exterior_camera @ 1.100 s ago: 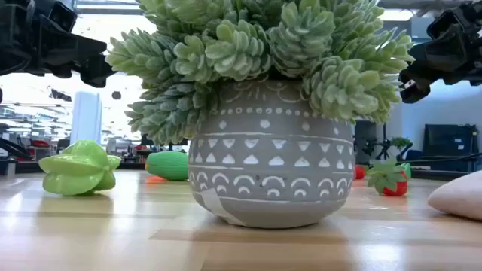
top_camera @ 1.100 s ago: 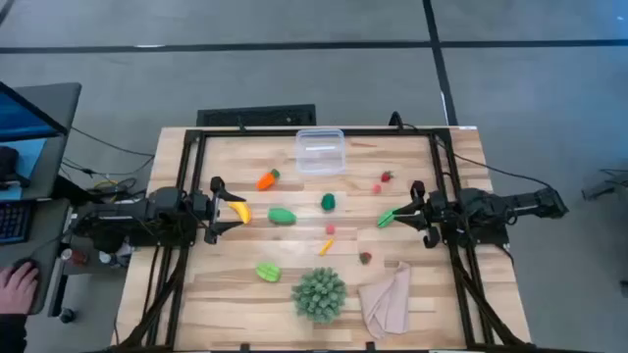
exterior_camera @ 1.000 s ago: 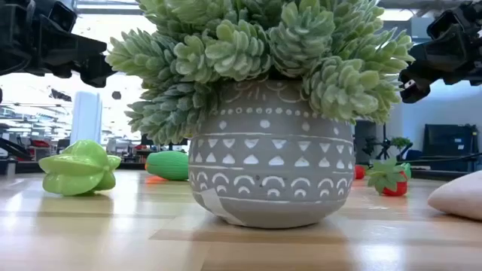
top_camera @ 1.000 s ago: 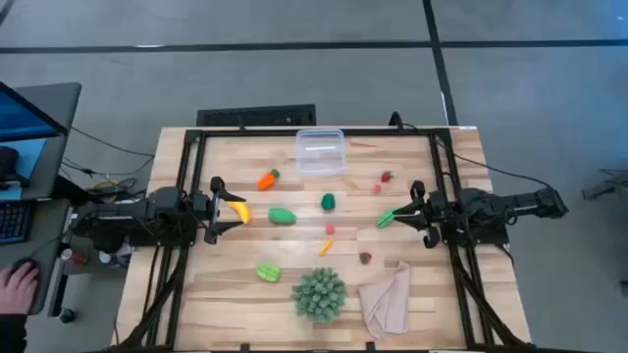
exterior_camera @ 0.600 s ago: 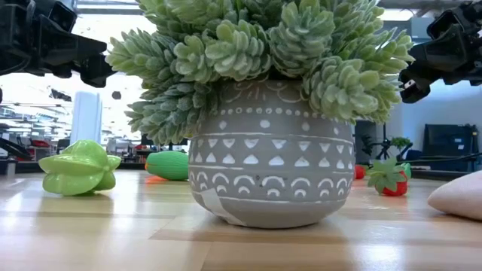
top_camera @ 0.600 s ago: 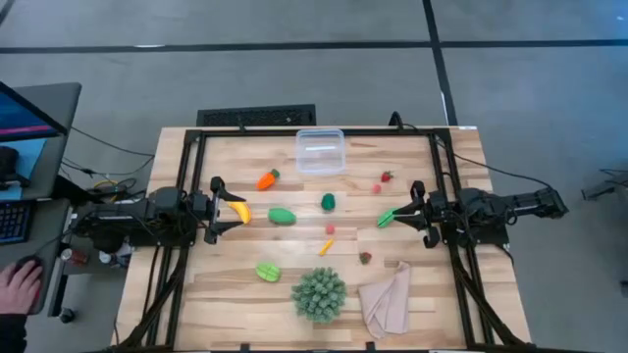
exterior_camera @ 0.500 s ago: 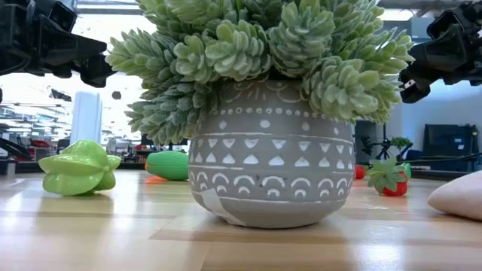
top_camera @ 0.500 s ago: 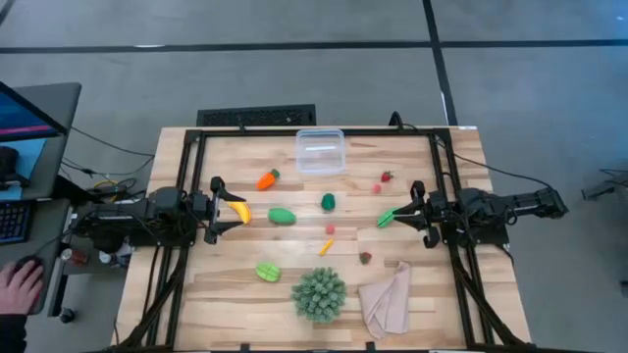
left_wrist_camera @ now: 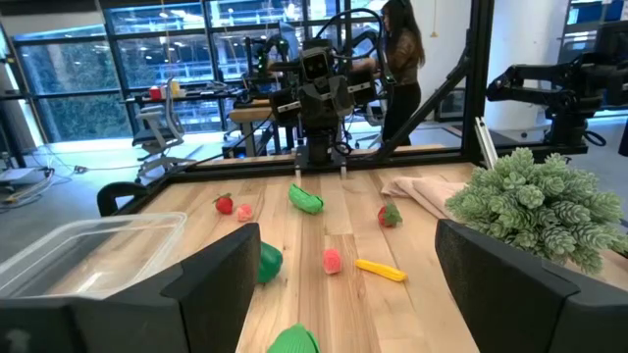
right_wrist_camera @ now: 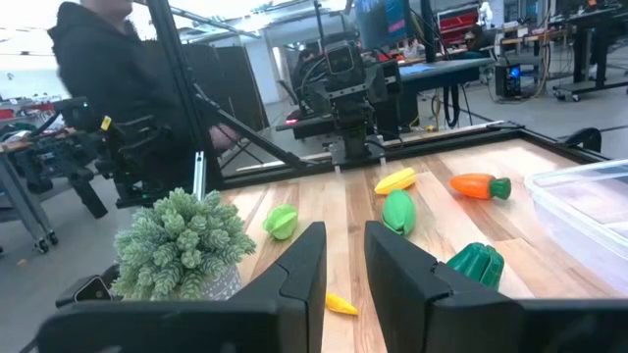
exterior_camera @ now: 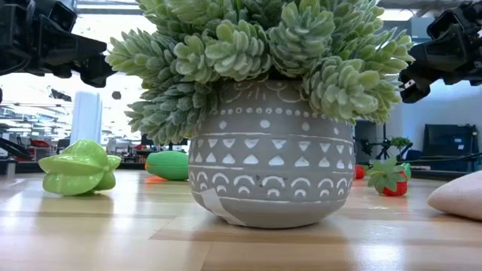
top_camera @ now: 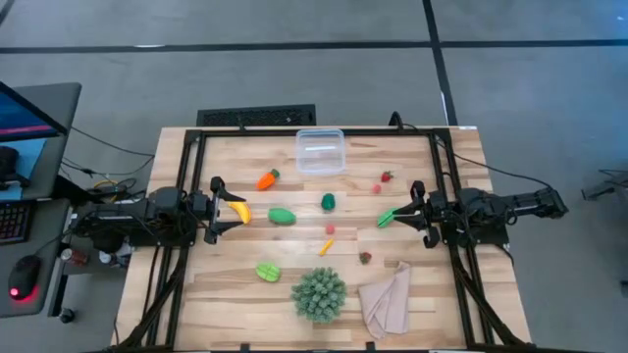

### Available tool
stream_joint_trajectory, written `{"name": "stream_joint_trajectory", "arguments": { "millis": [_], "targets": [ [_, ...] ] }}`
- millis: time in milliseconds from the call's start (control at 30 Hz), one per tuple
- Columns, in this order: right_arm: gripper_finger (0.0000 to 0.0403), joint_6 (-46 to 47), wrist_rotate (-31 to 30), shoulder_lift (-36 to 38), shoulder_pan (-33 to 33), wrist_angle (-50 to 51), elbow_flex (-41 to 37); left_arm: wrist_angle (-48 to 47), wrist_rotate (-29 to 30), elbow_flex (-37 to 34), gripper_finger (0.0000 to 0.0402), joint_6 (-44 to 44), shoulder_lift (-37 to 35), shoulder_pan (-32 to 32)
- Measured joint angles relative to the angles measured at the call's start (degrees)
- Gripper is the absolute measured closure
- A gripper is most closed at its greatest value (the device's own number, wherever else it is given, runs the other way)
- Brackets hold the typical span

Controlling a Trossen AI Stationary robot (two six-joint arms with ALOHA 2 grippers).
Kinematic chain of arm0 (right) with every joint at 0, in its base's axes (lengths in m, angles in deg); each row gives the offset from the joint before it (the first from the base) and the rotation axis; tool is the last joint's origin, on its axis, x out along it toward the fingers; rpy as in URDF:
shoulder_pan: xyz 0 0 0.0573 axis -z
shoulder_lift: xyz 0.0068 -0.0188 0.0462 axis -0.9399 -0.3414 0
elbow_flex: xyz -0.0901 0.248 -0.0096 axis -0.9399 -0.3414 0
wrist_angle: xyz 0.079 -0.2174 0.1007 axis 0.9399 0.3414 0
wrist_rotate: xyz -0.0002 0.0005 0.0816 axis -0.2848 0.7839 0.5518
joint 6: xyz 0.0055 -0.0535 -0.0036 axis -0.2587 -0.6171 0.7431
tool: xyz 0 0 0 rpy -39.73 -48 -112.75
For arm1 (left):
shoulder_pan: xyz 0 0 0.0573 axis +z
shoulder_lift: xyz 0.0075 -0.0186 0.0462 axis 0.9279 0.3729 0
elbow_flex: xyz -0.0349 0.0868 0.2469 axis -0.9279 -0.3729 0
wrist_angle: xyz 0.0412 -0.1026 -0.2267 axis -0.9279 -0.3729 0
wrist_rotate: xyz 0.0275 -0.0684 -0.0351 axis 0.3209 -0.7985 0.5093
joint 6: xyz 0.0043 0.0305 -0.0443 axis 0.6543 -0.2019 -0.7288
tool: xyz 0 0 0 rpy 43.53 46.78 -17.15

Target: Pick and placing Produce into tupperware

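Note:
The clear tupperware [top_camera: 321, 152] stands at the table's far middle with nothing in it. Produce lies scattered on the wood: a carrot [top_camera: 266, 179], a green oval piece [top_camera: 282, 216], a dark green piece [top_camera: 328, 201], a star fruit [top_camera: 266, 271] and small red berries [top_camera: 376, 188]. My left gripper [top_camera: 217, 209] is open at the left side, above a yellow banana [top_camera: 236, 210] that lies on the table. My right gripper [top_camera: 420, 213] hovers at the right side by a green pod [top_camera: 386, 218], with a narrow gap between its fingers [right_wrist_camera: 304, 265].
A spiky green plant in a patterned grey pot [top_camera: 319, 292] stands near the front edge and fills most of the low view [exterior_camera: 271, 113]. A beige cloth [top_camera: 388, 299] lies to its right. A black frame [top_camera: 186, 167] borders the table. A person [right_wrist_camera: 108, 88] stands beyond the left arm.
Both arms and all the produce have kept still. A person's hand on the desk to the left of the table has gone out of view.

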Motion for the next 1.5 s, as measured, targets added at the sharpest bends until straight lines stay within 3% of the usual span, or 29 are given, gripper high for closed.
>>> {"name": "stream_joint_trajectory", "arguments": {
  "millis": [1367,1500],
  "targets": [
    [0.0335,-0.02,0.01,-0.02,0.01,0.01,-0.01,0.0,0.0,0.01,0.0102,-0.01,-0.01,0.0],
    [0.0335,0.0,-0.02,-0.02,0.0,0.01,-0.01,0.02,-0.18,0.0,0.0102,-5.4,-0.01,0.0]
  ]
}}
